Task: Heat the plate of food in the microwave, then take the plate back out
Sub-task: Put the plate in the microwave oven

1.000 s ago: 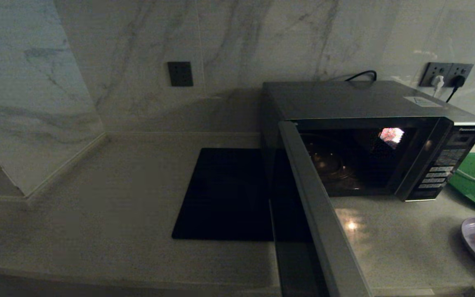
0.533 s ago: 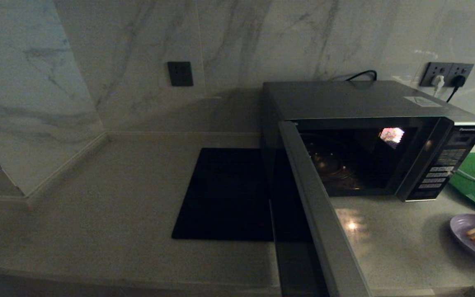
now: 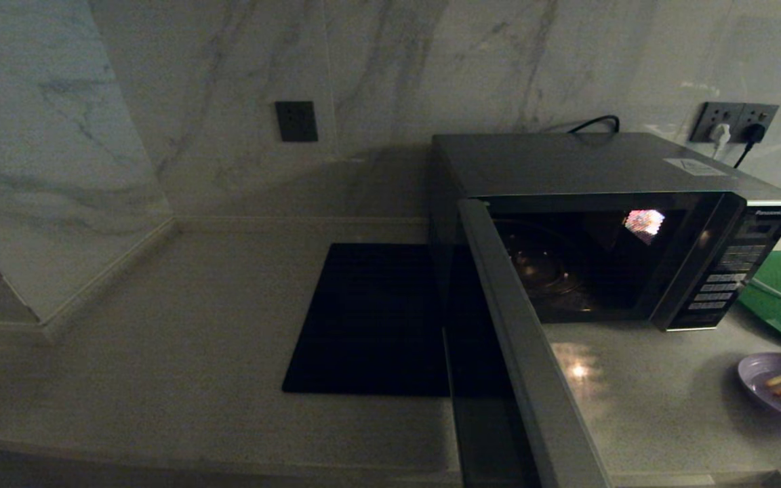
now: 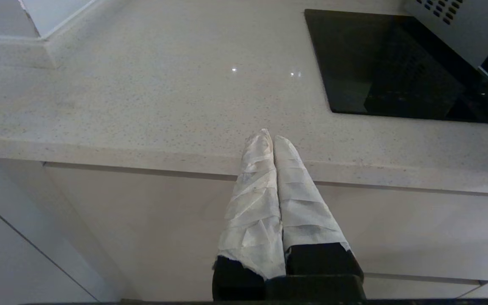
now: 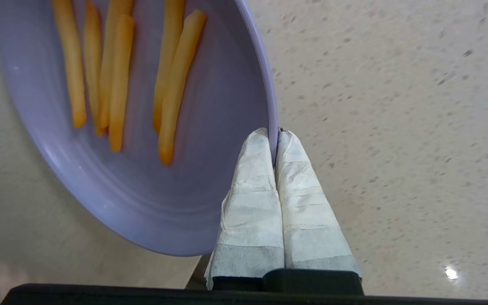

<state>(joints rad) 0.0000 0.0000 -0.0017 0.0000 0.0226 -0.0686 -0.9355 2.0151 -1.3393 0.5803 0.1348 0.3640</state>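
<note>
Now the right gripper [image 5: 274, 137] was clamped on the rim of the plate of food [image 5: 151, 127], one taped finger inside the lip, one outside — a thin pinch at a single edge. Fries [image 5: 176, 80] lay loose across the lilac dish. At the head view's right edge the plate [image 3: 780, 390] seemed lifted off the countertop [image 3: 648, 407], well right of the microwave [image 3: 607, 224], whose door [image 3: 526, 352] stood wide open. Risk — with so slight a hold the plate could sag or twist and spill the fries. Compared with a second earlier, the plate sat slightly further left and more tilted. The left gripper [image 4: 273, 140] hung clenched and empty by the counter's front edge.
</note>
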